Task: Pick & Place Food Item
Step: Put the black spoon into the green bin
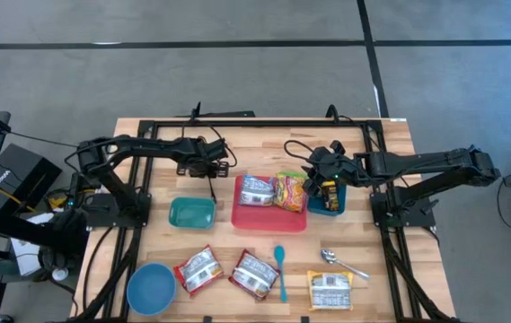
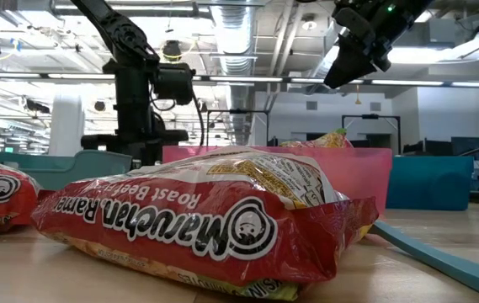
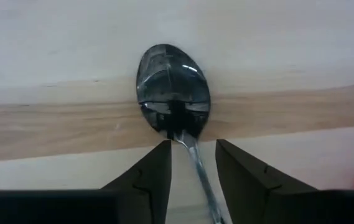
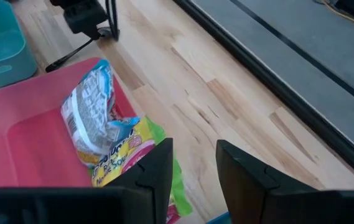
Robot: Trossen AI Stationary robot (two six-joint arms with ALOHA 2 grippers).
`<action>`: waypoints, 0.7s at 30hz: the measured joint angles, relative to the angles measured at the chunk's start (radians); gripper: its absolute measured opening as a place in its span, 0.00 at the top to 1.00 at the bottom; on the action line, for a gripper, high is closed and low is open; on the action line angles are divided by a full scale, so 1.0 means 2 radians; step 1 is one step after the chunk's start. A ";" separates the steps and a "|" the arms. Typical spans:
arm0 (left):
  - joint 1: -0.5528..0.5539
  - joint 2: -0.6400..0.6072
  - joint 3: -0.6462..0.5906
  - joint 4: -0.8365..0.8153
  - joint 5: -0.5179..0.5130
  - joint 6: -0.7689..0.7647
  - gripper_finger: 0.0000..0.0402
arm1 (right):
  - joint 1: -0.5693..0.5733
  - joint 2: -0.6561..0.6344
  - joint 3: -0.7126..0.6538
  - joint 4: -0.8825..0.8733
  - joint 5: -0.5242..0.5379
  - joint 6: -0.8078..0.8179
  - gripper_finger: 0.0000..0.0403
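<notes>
Left gripper point(image 3: 191, 163) fingers apart, straddling the handle of a dark spoon point(image 3: 173, 89) lying on bare wood; the right wrist view shows the spoon too.

Right gripper point(image 4: 192, 163) open, empty, above the red tray's point(image 1: 268, 218) right edge. Tray holds a grey-blue packet point(image 4: 91, 114) and a yellow-green packet point(image 1: 291, 190), both crumpled.

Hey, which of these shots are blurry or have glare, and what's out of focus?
Left wrist view: soft, table grain smeared, ceiling lights glinting off the spoon bowl. Low view: near ramen packet fills the frame, wrapper shiny, room lights bright behind. High view: even light, no glare. Right wrist view: pink tray clear, own fingers blurred.
</notes>
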 joint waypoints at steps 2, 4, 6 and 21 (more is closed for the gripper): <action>0.000 0.001 -0.004 -0.004 0.000 -0.011 0.72 | 0.000 0.000 0.000 0.000 0.000 0.000 0.71; 0.000 0.001 -0.007 0.004 0.000 -0.013 0.72 | 0.000 0.000 0.000 0.001 0.000 0.000 0.71; 0.000 0.001 -0.010 0.011 0.000 -0.013 0.73 | 0.000 0.000 0.000 0.002 0.000 0.000 0.71; 0.000 0.001 -0.010 0.033 0.000 -0.013 0.73 | 0.000 0.000 0.000 0.003 0.000 0.000 0.71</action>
